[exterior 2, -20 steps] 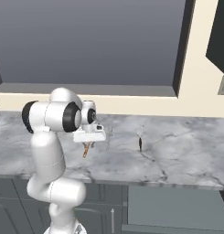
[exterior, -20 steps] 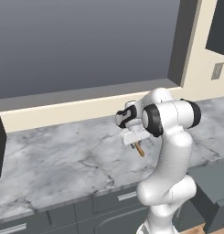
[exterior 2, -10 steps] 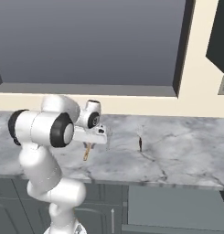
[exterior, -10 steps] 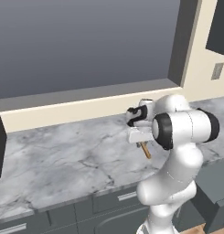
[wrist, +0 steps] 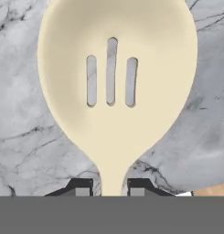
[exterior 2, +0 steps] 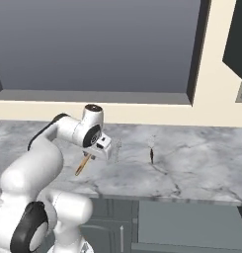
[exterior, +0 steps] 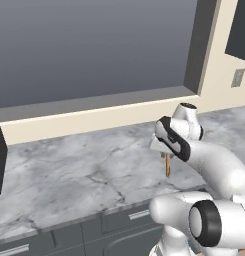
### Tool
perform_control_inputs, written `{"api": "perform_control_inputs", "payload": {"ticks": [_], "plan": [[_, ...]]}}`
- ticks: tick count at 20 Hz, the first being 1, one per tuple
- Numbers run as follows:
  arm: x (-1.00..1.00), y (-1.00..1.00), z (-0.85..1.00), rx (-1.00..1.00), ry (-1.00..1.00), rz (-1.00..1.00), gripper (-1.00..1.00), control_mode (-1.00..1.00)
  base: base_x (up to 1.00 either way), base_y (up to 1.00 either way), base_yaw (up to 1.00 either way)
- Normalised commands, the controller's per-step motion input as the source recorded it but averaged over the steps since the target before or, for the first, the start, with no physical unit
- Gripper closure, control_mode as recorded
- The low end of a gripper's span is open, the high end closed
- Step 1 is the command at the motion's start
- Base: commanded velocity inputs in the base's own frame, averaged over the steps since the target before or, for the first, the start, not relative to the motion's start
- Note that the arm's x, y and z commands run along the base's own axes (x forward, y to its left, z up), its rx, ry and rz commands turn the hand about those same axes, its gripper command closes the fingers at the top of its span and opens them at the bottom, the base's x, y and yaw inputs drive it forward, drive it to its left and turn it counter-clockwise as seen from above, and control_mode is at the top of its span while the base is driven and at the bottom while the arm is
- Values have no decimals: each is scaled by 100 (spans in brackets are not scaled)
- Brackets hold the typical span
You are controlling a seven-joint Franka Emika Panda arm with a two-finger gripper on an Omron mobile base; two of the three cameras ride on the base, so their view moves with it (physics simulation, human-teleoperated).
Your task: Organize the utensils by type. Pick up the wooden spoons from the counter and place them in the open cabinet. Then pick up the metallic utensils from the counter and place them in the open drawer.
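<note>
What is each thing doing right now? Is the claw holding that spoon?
claw: shut on the wooden spoon's neck.
wooden spoon: held above the counter, pale slotted bowl pointing away from the claw, orange-brown handle hanging below it.
counter: bare marble under the spoon.
metallic utensil: thin dark piece on the counter, apart from the claw.

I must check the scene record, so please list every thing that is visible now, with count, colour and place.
Slotted wooden spoon with cream bowl and orange-brown handle: one, held in the gripper above the counter.
Grey-white marble counter with dark veins: one, below the window.
Small dark utensil: one, on the counter to the right of the arm; its type is too small to tell.
Dark grey lower drawers with silver handles: under the counter.
Large dark window: one, behind the counter.
Gripper: one, dark tips, shut on the spoon's neck.
</note>
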Motion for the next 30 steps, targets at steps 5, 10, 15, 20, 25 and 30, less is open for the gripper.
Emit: {"api": "perform_control_inputs", "payload": {"ticks": [5, 10, 15, 20, 25, 30], "plan": [[-69, -15, 100, -7, 10, -29, 100, -100, 0, 0, 0], [-68, -4, 100, -2, 4, -33, 100, -100, 0, 0, 0], [-75, 0, 45, 9, -8, -57, 100, -100, 0, 0, 0], [-28, 18, -6, 12, -9, -64, 100, -100, 0, 0, 0], [6, 24, -8, 0, 3, -52, 100, -100, 0, 0, 0], [2, 0, 0, 0, 2, -20, 100, -100, 0, 0, 0]]}}
